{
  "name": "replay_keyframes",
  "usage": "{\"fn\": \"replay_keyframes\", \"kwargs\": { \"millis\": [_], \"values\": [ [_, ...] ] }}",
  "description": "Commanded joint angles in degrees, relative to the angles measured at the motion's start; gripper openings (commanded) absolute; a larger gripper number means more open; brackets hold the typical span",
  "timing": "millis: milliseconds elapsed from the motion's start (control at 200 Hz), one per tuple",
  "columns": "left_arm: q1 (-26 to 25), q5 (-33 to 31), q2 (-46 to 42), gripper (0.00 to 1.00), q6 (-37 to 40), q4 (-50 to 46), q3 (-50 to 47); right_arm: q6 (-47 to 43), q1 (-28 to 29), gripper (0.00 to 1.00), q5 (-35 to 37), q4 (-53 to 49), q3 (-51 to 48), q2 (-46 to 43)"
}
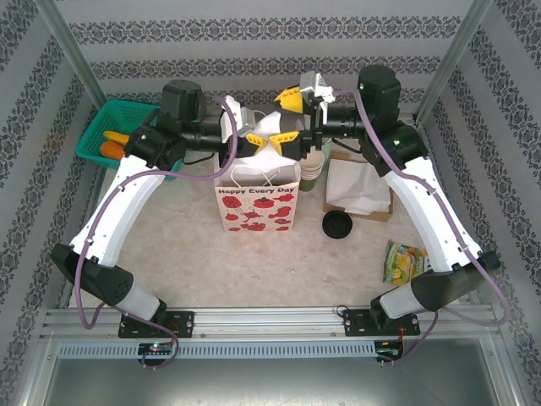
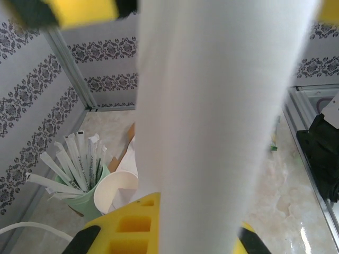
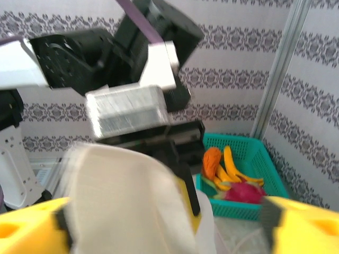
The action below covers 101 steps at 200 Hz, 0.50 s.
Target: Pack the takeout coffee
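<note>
A white paper bag (image 1: 257, 203) printed with red fruit stands upright mid-table. My left gripper (image 1: 258, 135) hangs over the bag's top rim and is shut on a white napkin; in the left wrist view the sheet (image 2: 212, 106) runs up between my yellow fingers (image 2: 130, 227). My right gripper (image 1: 289, 120) sits just right of it above the bag mouth. It is open, with its fingers (image 3: 32, 227) wide apart on either side of the napkin. The takeout coffee is hidden.
A stack of paper cups (image 1: 313, 172) stands right of the bag, beside a mint holder of wrapped straws (image 2: 79, 174). A black lid (image 1: 338, 224), napkins on a brown tray (image 1: 357, 188), a snack packet (image 1: 401, 262) and a teal fruit basket (image 1: 110, 131) lie around.
</note>
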Motion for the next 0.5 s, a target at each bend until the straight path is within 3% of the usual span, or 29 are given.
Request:
{"fn": "replay_keyframes", "kwargs": {
  "millis": [0, 120, 230, 305, 330, 445, 500],
  "values": [
    [0.43, 1.43, -1.11, 0.00, 1.16, -1.24, 0.68, -3.03, -0.33, 0.98, -0.58, -0.87, -0.97, 1.67],
    [0.44, 2.01, -0.92, 0.00, 1.40, -1.92, 1.12, -4.76, 0.18, 0.96, -4.63, -2.04, 1.71, 3.82],
    [0.42, 1.75, -0.83, 0.00, 1.40, -2.01, 1.13, -9.49, 1.28, 0.92, -9.55, -10.32, 7.39, 6.67],
    [0.43, 1.58, -0.75, 0.00, 1.40, -2.01, 1.17, -9.12, 1.67, 0.84, -10.15, -10.41, 8.33, 7.47],
    [0.44, 1.55, -0.66, 0.00, 1.43, -2.14, 1.22, -8.84, 1.69, 0.78, -10.26, -9.77, 8.16, 7.39],
    [0.43, 0.84, -0.78, 0.00, 1.79, -2.67, 1.23, -8.76, 2.04, 0.27, -8.08, -8.10, 7.70, 6.54],
    [0.44, 0.15, -0.88, 0.00, 1.90, -2.83, 0.98, -9.04, 2.22, 0.08, -5.76, -7.23, 7.20, 5.71]
  ]
}}
